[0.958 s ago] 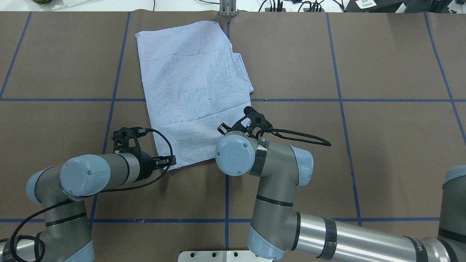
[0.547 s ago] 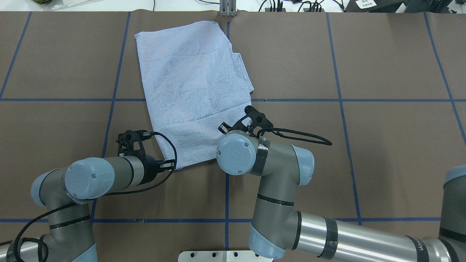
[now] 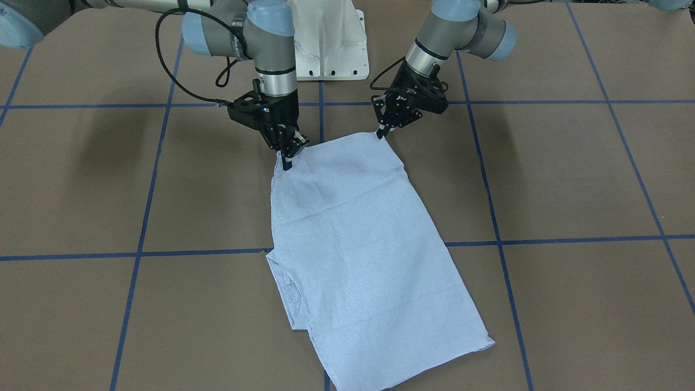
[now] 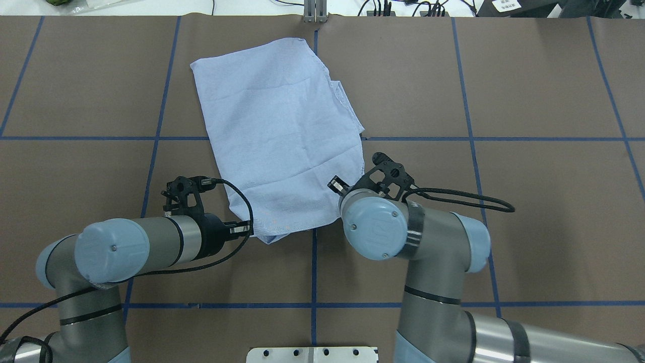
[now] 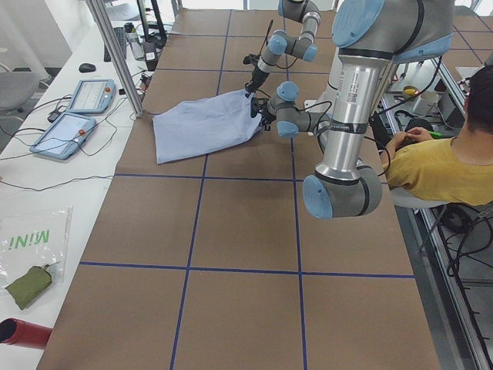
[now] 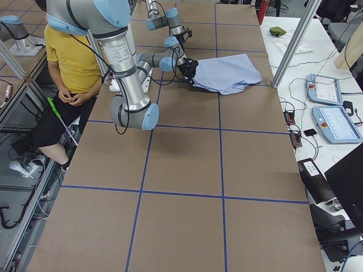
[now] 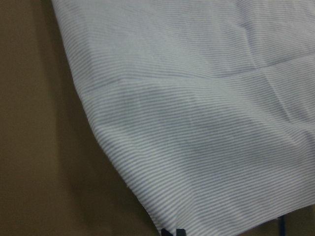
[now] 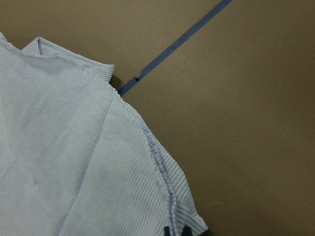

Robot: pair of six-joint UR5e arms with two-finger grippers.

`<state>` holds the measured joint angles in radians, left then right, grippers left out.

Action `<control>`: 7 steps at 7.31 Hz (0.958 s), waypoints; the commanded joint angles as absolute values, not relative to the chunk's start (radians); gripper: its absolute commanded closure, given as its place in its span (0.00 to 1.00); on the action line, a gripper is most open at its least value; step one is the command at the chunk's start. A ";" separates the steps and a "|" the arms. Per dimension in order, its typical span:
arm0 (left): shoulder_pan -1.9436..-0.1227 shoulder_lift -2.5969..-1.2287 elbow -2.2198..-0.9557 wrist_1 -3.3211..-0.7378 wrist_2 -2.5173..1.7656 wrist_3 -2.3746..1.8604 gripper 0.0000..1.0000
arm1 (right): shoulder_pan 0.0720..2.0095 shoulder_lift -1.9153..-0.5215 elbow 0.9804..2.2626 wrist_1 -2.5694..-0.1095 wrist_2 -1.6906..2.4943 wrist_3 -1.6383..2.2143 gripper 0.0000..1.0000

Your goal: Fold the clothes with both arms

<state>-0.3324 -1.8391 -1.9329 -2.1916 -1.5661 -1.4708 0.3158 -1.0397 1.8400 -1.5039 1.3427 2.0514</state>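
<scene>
Table: brown covering on the table (image 4: 529,75), marked into large squares by blue tape lines (image 4: 504,138).
Shirt: a light blue-and-white finely striped shirt (image 4: 282,131) lies folded into one long panel near the middle of the table. It slants from the far edge back toward the robot.
Shirt edges: a folded under-layer with a stitched seam shows along its right side. The near hem runs between the two hands.
Left hand: the left hand (image 3: 383,130) is at the near corner of the shirt on the robot's left, its fingers pinched together on the cloth edge. The corner is drawn up slightly off the table.
Right hand: the right hand (image 3: 288,159) is clenched on the other near corner. Its wrist view shows a dark fingertip (image 8: 174,231) at the hem.
Arms: the left arm (image 4: 126,247) and right arm (image 4: 403,237) are both bent, wrists angled toward the near hem.
Base: a white pedestal (image 3: 326,49) stands behind the hands.
Person: someone in a yellow top (image 5: 435,166) sits at the robot's side of the table.
Beyond the far edge: a control tablet (image 5: 90,94).
</scene>
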 commanded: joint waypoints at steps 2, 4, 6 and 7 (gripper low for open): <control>-0.258 -1.830 -2.135 -2.096 -1.597 -1.521 1.00 | 0.151 -1.186 2.217 -1.703 1.275 2.068 1.00; -0.163 -1.789 -2.312 -1.976 -1.597 -1.575 1.00 | -0.001 -1.184 2.389 -1.891 1.203 2.118 1.00; -0.133 -1.746 -2.458 -1.881 -1.600 -1.592 1.00 | -0.046 -1.174 2.456 -1.974 1.183 2.129 1.00; -0.138 -1.756 -2.483 -1.838 -1.612 -1.592 1.00 | -0.028 -1.173 2.453 -1.974 1.184 2.126 1.00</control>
